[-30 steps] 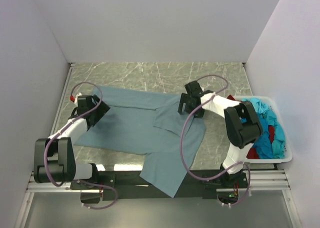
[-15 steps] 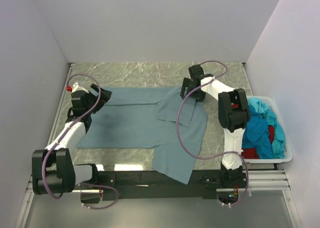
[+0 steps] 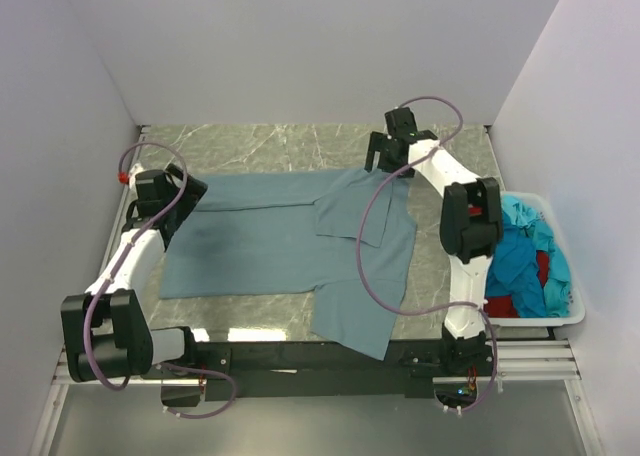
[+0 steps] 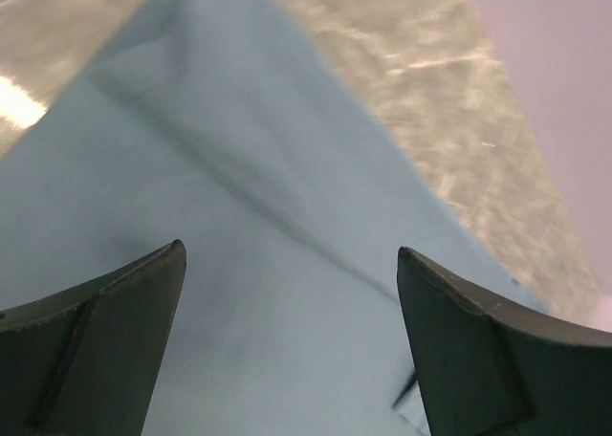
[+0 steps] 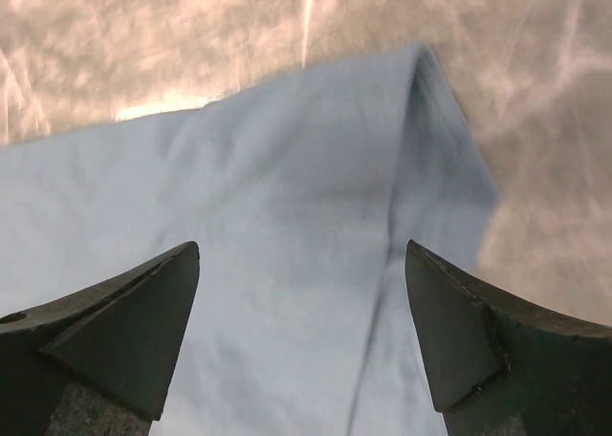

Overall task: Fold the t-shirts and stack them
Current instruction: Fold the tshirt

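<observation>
The grey-blue t-shirt [image 3: 270, 241] lies spread on the marble table, with a flap folded over near its right side and its lower right part reaching the near edge. My left gripper [image 3: 178, 198] is open over the shirt's far left corner; in the left wrist view its jaws [image 4: 289, 250] stand wide apart above the cloth [image 4: 239, 293]. My right gripper [image 3: 386, 162] is open over the far right corner; its jaws [image 5: 301, 246] also stand wide apart over the cloth [image 5: 287, 264]. Turquoise t-shirts [image 3: 522, 261] and a dark red one [image 3: 503, 307] lie bunched in the bin.
A white plastic bin [image 3: 575, 311] stands at the table's right edge beside the right arm. Grey walls close in the back, left and right. Bare marble [image 3: 270, 146] shows behind the shirt. Cables loop from both arms over the cloth.
Both arms have moved toward the back of the table, the left also outward. The right part of the shirt has slid back, and less of it hangs over the near edge.
</observation>
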Tool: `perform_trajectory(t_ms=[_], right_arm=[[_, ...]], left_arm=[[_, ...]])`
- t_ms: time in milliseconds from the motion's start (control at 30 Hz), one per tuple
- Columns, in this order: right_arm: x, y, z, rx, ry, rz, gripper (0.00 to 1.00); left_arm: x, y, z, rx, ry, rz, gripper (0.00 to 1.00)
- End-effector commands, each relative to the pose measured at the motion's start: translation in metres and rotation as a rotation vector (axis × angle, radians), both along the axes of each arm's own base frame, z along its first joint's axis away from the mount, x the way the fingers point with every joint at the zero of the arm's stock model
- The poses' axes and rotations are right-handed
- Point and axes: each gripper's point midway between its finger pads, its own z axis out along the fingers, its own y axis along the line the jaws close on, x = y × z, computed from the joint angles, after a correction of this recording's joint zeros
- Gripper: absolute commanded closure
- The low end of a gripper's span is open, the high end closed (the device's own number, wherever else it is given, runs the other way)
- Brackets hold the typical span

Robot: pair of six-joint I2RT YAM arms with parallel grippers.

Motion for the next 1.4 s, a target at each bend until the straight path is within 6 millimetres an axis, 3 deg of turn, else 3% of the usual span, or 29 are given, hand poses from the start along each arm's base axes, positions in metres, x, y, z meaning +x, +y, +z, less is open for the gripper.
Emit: perform_trajectory(t_ms=[0,33,67,100,133,167,200,233,267,333,367,500,600,800,1033,1100,1133,1200,1233,1367], right_arm=[[-0.017,-0.004,0.056,0.029,-0.116,-0.005,0.06],[-0.026,-0.004,0.074,0.043,-0.151,-0.012,0.06],[-0.041,-0.003,0.061,0.042,-0.128,-0.012,0.06],[-0.050,-0.001,0.061,0.054,-0.131,-0.017,0.06],[-0.060,0.000,0.075,0.065,-0.161,-0.017,0.06],[-0.076,0.001,0.060,0.065,-0.131,-0.016,0.06],[-0.086,0.004,0.060,0.070,-0.131,-0.017,0.06],[-0.096,0.005,0.068,0.078,-0.149,-0.024,0.06],[-0.110,0.002,0.055,0.070,-0.119,-0.035,0.06],[-0.124,0.007,0.060,0.096,-0.132,-0.035,0.06],[-0.134,0.006,0.052,0.094,-0.110,-0.032,0.06],[-0.151,0.010,0.052,0.107,-0.107,-0.009,0.06],[-0.157,0.011,0.054,0.123,-0.132,0.001,0.06],[-0.163,0.008,0.053,0.110,-0.133,0.009,0.05],[-0.165,0.009,0.056,0.122,-0.149,0.020,0.05],[-0.166,0.009,0.054,0.121,-0.145,0.022,0.05],[-0.166,0.010,0.054,0.121,-0.142,0.024,0.05],[-0.166,0.008,0.053,0.116,-0.139,0.017,0.05],[-0.167,0.008,0.053,0.115,-0.138,0.018,0.05],[-0.168,0.006,0.052,0.108,-0.135,0.014,0.05]], left_arm=[[-0.034,0.021,-0.015,-0.010,0.132,0.180,0.03],[-0.042,0.023,-0.019,-0.022,0.154,0.215,0.03],[-0.052,0.025,-0.028,-0.025,0.187,0.245,0.03],[-0.063,0.028,-0.029,-0.023,0.199,0.268,0.03],[-0.080,0.033,-0.044,-0.012,0.255,0.319,0.03],[-0.091,0.037,-0.049,-0.005,0.281,0.353,0.01],[-0.101,0.041,-0.048,-0.002,0.283,0.389,0.01],[-0.121,0.048,-0.061,0.010,0.340,0.455,0.00],[-0.129,0.049,-0.064,0.008,0.352,0.472,0.01],[-0.144,0.047,-0.072,-0.015,0.373,0.487,0.01],[-0.152,0.044,-0.078,-0.024,0.402,0.484,0.01],[-0.181,0.033,-0.100,-0.098,0.525,0.518,0.01],[-0.198,0.030,-0.104,-0.114,0.586,0.554,0.01],[-0.200,0.045,-0.105,-0.102,0.485,0.650,0.01],[-0.199,0.055,-0.108,-0.064,0.504,0.674,0.01],[-0.197,0.058,-0.108,-0.055,0.503,0.677,0.07],[-0.194,0.058,-0.108,-0.056,0.499,0.668,0.19],[-0.192,0.058,-0.110,-0.059,0.509,0.666,0.31],[-0.191,0.059,-0.111,-0.058,0.515,0.668,0.45],[-0.196,0.063,-0.119,-0.039,0.559,0.685,0.55]])
